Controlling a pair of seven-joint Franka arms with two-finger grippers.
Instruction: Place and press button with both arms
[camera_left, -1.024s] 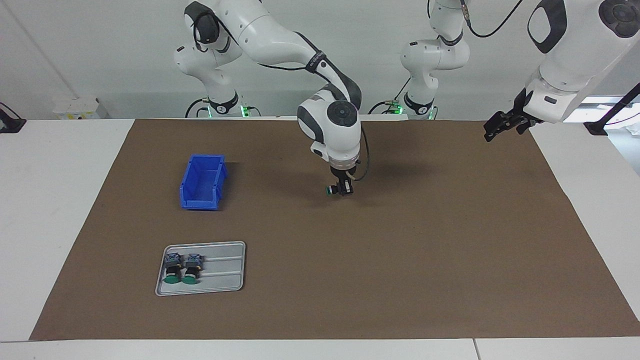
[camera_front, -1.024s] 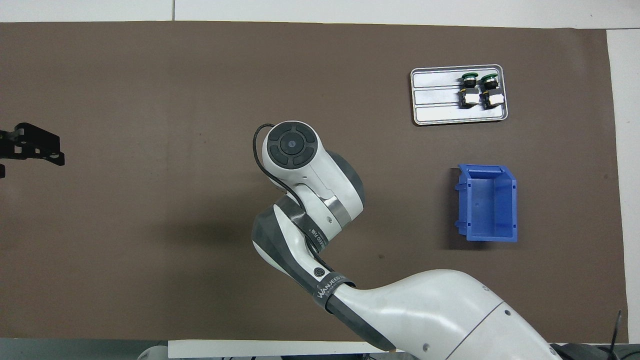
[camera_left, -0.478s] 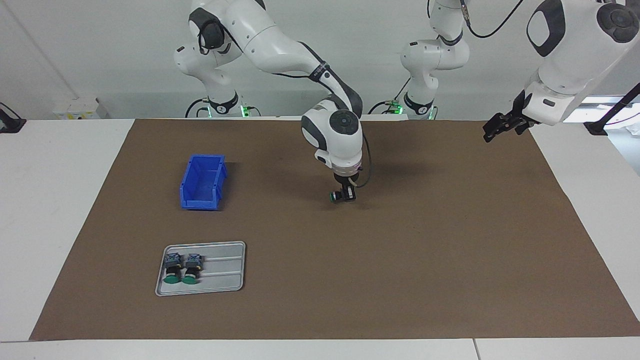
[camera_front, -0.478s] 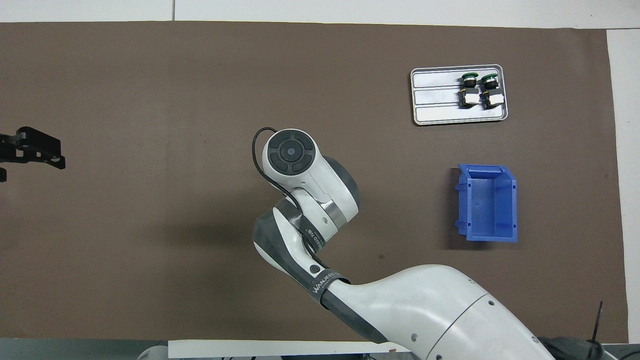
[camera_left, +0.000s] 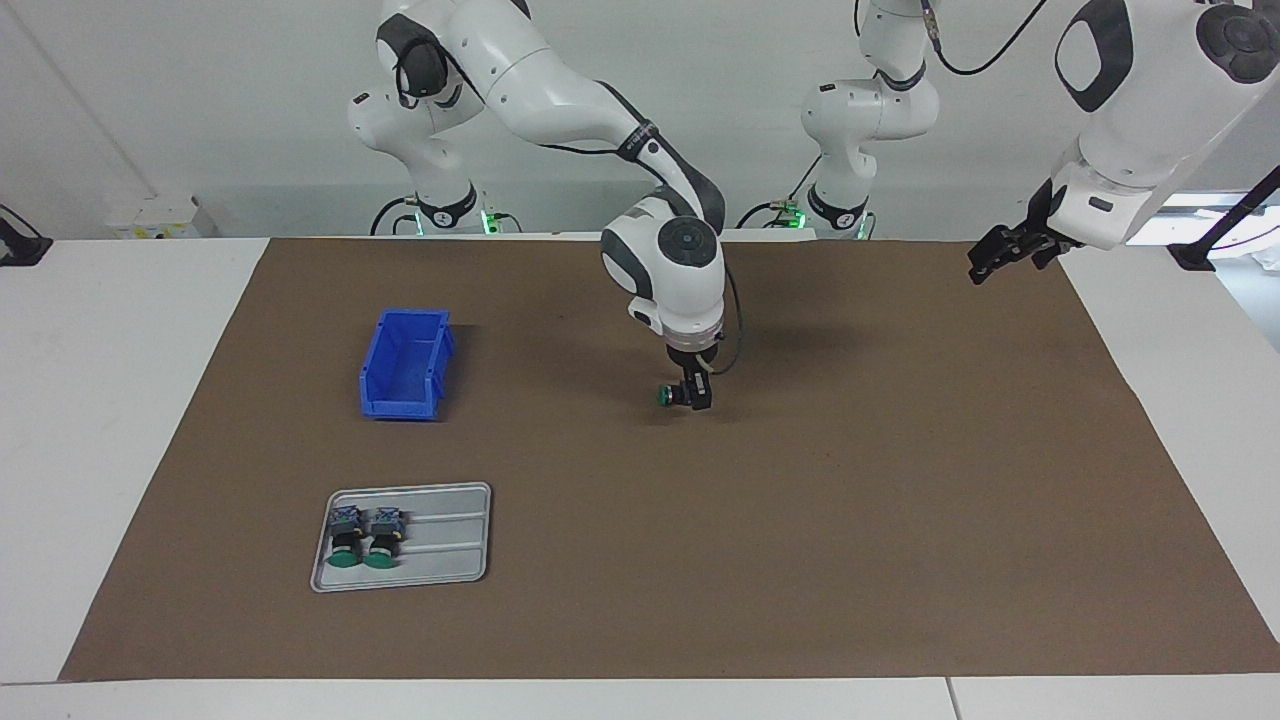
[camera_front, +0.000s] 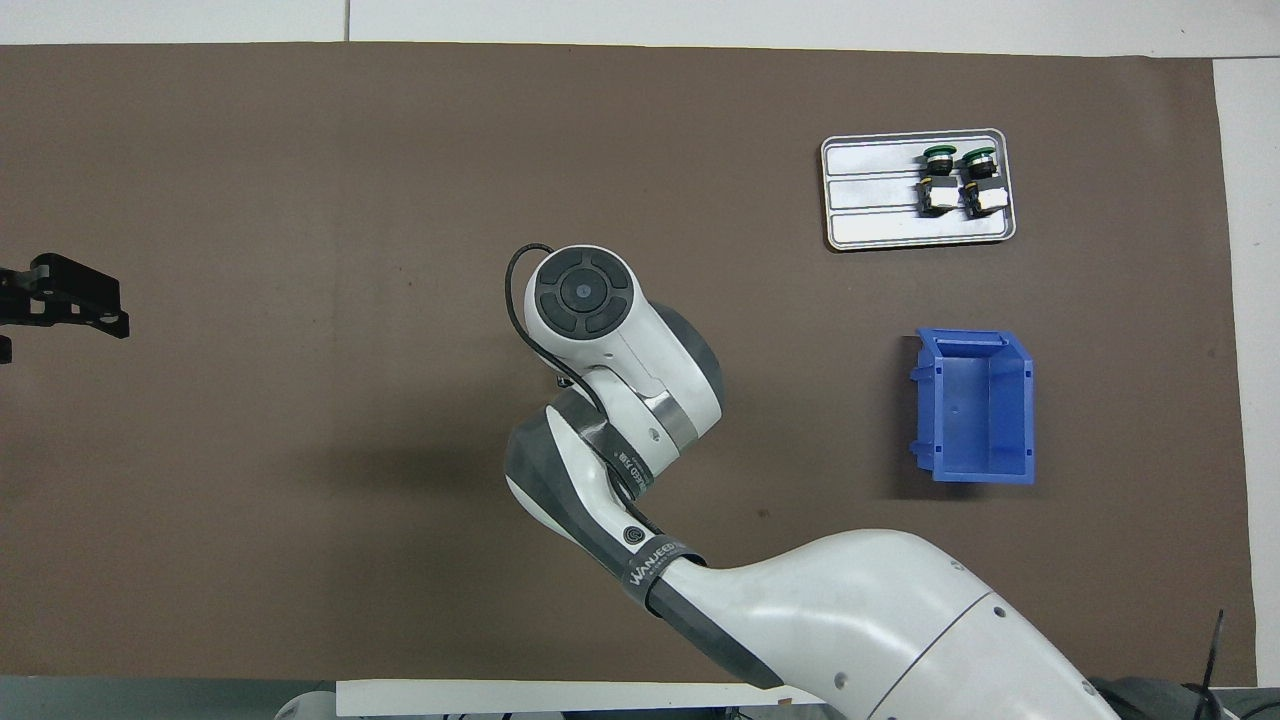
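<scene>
One readable mark: a brand band on the right arm

In the overhead view, a dark grey band wraps the right arm at about five o'clock from the picture's centre, and white capitals on it read "WANJEED", with any further letters curving out of sight. A second dark band, nearer the wrist, carries small white lettering too fine to make out. No other text, number or sign can be read in either view.
</scene>
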